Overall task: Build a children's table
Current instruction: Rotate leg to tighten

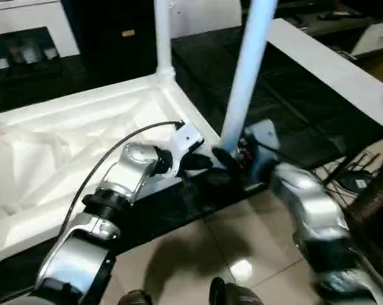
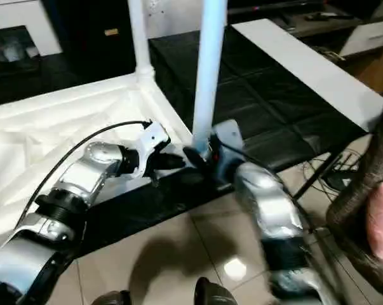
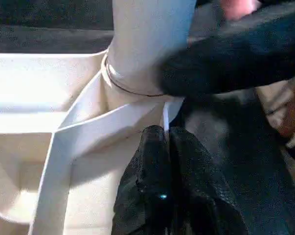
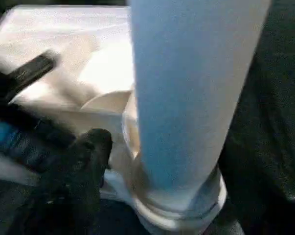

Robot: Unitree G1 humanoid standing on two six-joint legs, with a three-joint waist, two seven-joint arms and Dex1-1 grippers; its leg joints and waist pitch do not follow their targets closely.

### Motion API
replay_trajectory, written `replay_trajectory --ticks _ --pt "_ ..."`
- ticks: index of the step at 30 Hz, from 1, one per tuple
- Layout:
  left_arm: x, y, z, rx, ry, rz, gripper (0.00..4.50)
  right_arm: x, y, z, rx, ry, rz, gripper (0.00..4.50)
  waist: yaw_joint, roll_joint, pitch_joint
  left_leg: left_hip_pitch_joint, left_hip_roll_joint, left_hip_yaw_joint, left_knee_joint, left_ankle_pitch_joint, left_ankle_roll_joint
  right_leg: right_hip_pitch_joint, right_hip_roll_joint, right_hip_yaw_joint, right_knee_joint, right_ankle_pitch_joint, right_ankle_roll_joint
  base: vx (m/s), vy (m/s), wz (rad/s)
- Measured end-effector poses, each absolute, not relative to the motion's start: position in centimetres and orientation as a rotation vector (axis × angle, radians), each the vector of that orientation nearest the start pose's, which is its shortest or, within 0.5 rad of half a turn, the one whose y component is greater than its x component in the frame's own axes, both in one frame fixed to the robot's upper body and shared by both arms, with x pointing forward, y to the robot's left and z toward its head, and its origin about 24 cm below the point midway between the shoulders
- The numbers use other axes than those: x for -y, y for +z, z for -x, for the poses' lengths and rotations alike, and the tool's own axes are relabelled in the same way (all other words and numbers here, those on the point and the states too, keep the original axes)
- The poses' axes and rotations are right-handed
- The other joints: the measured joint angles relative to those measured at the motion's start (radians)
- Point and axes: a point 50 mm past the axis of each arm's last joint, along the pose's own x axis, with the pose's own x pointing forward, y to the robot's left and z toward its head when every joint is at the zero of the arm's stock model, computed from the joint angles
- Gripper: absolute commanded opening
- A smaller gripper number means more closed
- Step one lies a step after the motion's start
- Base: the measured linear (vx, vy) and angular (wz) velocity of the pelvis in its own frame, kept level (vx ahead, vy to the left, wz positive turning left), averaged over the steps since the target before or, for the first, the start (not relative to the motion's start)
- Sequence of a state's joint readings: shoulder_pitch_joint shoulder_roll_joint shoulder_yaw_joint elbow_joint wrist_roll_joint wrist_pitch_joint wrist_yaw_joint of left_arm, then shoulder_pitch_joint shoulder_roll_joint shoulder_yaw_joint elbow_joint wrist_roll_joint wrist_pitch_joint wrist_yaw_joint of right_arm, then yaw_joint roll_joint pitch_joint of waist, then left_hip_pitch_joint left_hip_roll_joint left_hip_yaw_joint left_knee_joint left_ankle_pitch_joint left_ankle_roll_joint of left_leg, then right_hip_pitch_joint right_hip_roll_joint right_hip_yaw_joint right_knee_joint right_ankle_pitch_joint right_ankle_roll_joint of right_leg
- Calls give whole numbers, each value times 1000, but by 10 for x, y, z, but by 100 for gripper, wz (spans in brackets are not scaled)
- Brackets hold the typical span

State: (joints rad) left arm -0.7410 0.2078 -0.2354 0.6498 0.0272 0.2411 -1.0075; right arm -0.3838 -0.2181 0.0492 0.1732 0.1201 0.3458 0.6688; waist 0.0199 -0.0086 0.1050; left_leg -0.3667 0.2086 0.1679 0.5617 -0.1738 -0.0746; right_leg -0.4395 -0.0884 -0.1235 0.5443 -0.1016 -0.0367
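Note:
The children's table lies upside down on the black work table, its white ribbed tabletop [image 1: 77, 127] facing up. One white leg [image 1: 162, 38] stands in the far corner socket. Another leg [image 1: 247, 76] stands upright in the near right corner socket [image 4: 176, 205]. My left gripper [image 1: 207, 160] is shut on the tabletop's thin rim beside that socket. My right gripper [image 1: 234, 155] is open around the foot of the near leg. One of its fingers [image 4: 91, 147] stands a little apart from the leg; the other is hidden behind it.
A long white board [image 1: 331, 63] lies along the black work table's [image 1: 286, 95] right side. Cables [image 1: 359, 181] and a brown ribbed thing [image 2: 362, 190] sit by the tiled floor [image 1: 242, 241] on the right. A white cabinet [image 1: 26, 32] stands far left.

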Motion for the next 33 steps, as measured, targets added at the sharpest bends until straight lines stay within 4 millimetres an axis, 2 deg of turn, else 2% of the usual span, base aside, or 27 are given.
replay_trajectory --ticks 1,5,8,12,17,20,24,33 --pt "-89 79 -345 -373 -1190 -319 0 135 77 -309 -188 772 90 396 2 0 0 0 0 0 0 0 0 0 0 0 0 0 -1 0 0 0" --pt "-102 79 -339 -372 -1290 -377 0 151 74 -295 -205 914 156 420 19 0 0 0 1 0 2 0 -1 0 -1 0 0 0 -1 0 0 0" --pt "-112 80 -335 -383 -1380 -439 0 169 75 -286 -238 1008 188 420 28 0 0 3 0 1 7 0 -1 2 -3 2 0 -3 4 0 0 0" --pt "-118 79 -330 -400 -1477 -514 0 179 84 -282 -239 1109 189 420 35 -1 0 3 -1 1 11 -4 -6 5 -4 5 0 -3 4 0 0 0" --pt "-122 81 -326 -419 -1591 -573 0 180 90 -279 -236 1223 213 420 45 -1 0 2 -1 1 12 -3 -7 6 -4 5 1 -3 4 0 0 0" --pt "-122 81 -324 -429 -1637 -585 0 174 92 -280 -239 1294 205 394 51 -1 0 2 -1 1 13 -3 -7 6 -4 5 2 -3 4 0 0 0" --pt "-118 82 -321 -429 -1693 -608 0 169 90 -282 -255 1341 197 363 70 -1 -1 1 0 1 14 -3 -7 6 -5 5 4 -3 4 0 0 0" --pt "-114 82 -321 -421 -1725 -620 0 151 87 -290 -264 1432 191 296 74 -2 -1 1 0 1 17 -3 -7 5 -6 6 14 -5 7 0 0 0"
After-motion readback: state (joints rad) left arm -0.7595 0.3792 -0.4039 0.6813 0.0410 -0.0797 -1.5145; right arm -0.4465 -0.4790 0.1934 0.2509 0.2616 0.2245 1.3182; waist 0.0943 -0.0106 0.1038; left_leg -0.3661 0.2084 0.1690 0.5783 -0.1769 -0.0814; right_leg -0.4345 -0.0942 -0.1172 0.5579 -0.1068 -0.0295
